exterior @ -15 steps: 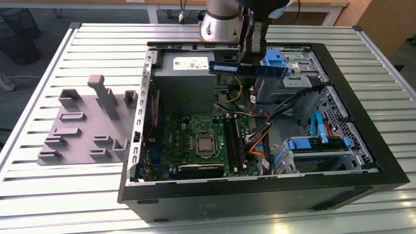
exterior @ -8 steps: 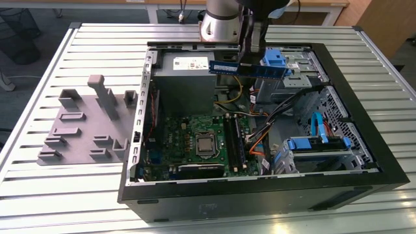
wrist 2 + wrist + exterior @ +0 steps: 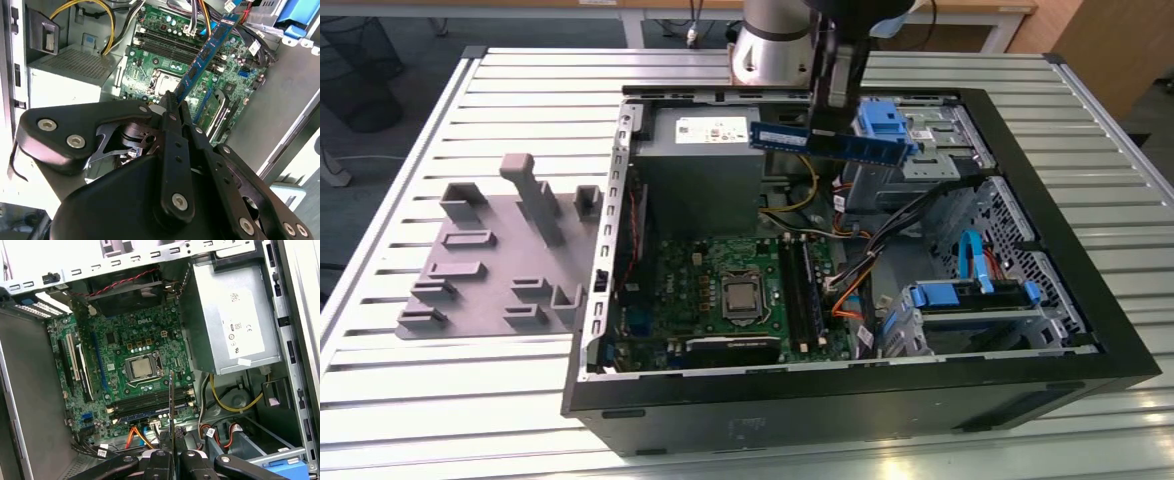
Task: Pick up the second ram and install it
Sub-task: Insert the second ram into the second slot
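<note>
— Where is your ram (image 3: 834, 142)?

— Clenched in your claw (image 3: 834, 125), held level above the open case (image 3: 1067, 250), over the power supply (image 3: 700, 150) and drive bay, well clear of the motherboard (image 3: 720, 290).

— And the slots (image 3: 150, 401)?

— Below the stick in the first wrist view, where it shows edge-on; its long axis looks roughly perpendicular to them. The claw's body hides the grip point in the second wrist view.
</note>
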Motion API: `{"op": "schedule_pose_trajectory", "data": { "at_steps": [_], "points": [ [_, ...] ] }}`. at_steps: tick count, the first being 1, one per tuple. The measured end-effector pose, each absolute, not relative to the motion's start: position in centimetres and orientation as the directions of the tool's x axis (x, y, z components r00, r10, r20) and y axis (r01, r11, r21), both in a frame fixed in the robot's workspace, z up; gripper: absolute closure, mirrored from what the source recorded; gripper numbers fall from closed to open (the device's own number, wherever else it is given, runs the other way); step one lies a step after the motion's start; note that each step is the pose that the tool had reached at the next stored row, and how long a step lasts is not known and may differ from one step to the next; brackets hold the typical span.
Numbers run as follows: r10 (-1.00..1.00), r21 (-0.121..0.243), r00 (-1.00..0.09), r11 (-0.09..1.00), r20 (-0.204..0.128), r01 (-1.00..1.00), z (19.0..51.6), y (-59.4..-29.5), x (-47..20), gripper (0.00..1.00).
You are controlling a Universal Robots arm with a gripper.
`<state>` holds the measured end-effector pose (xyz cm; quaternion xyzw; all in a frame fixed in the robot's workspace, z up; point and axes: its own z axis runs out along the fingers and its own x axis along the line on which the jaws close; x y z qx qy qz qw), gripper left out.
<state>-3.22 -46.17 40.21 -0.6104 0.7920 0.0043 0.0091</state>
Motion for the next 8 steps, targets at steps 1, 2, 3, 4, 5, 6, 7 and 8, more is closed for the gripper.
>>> {"op": "schedule_pose_trajectory", "data": {
  "at_steps": [1, 2, 3, 4, 5, 6, 7, 8],
  "points": [
    [-0.964, -0.004, -0.267, 0.267, -0.020, -0.964, 40.21, -46.17, -3.22, 0.86],
    [-0.960, -0.004, -0.280, 0.281, -0.020, -0.960, 40.20, -46.17, -3.22, 0.86],
    [-0.955, -0.004, -0.296, 0.296, -0.020, -0.955, 40.19, -46.17, -3.22, 0.86],
    [-0.950, -0.004, -0.312, 0.312, -0.020, -0.950, 40.19, -46.17, -3.22, 0.86],
    [-0.944, -0.004, -0.329, 0.329, -0.020, -0.944, 40.18, -46.17, -3.22, 0.86],
    [-0.938, -0.004, -0.345, 0.345, -0.020, -0.939, 40.17, -46.17, -3.22, 0.86],
    [-0.932, -0.004, -0.362, 0.362, -0.020, -0.932, 40.16, -46.17, -3.22, 0.86],
    [-0.925, -0.004, -0.378, 0.378, -0.020, -0.926, 40.15, -46.17, -3.22, 0.86]
  ]
}}
